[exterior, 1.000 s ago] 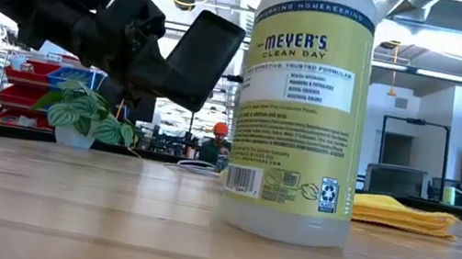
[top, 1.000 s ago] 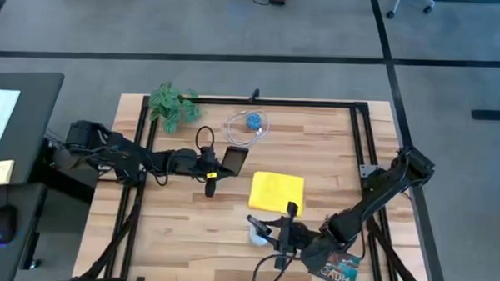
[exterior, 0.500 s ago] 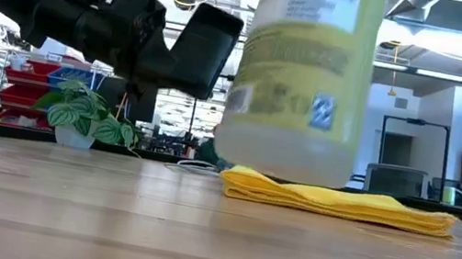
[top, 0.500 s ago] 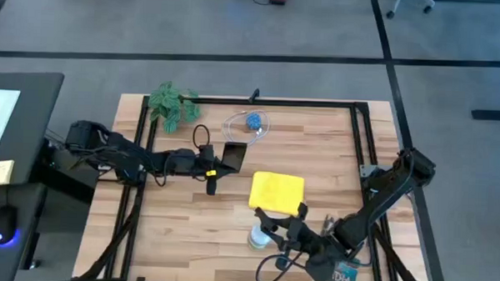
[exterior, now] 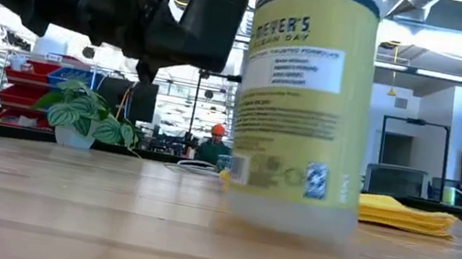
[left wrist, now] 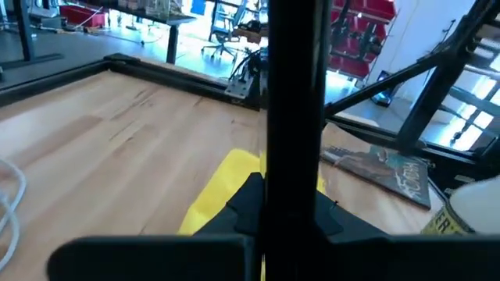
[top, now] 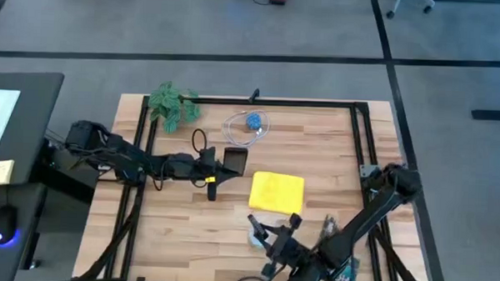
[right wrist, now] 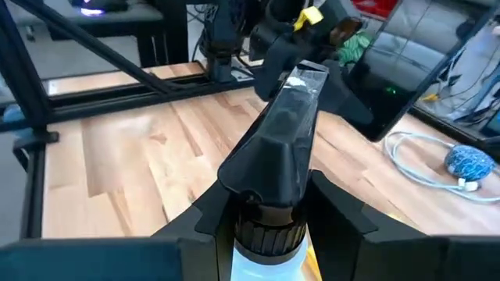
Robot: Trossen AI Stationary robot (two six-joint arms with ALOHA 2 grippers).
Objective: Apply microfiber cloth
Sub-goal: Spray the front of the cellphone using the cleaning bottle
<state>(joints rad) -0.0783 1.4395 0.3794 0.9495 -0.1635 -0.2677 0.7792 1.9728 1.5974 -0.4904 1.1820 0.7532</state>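
On the wooden table (top: 181,213) in the high view, the microfiber cloth (top: 276,191) lies flat just right of centre. At its nine o'clock the left gripper (top: 224,161) is clamped on a black smartphone (top: 235,160), held up off the boards. At the cloth's six o'clock the right gripper (top: 267,238) is closed around a spray bottle (top: 257,232). A dark booklet (top: 344,275) lies under the right arm at the table's five o'clock corner. A potted plant (top: 173,102) stands at eleven o'clock, with a white cable and blue ball (top: 252,122) at twelve.

In the low view the bottle (exterior: 305,104) fills the middle, its base a little clear of the table, and the yellow cloth (exterior: 404,214) shows folded and flat at its three o'clock. The phone (exterior: 213,21) hangs high at ten o'clock in the left gripper.

In the left wrist view the phone's edge (left wrist: 295,117) stands upright between the fingers, with the cloth (left wrist: 226,187) beyond and the booklet (left wrist: 387,172) farther off.

In the right wrist view the bottle's sprayer head (right wrist: 285,133) sits gripped between the fingers.
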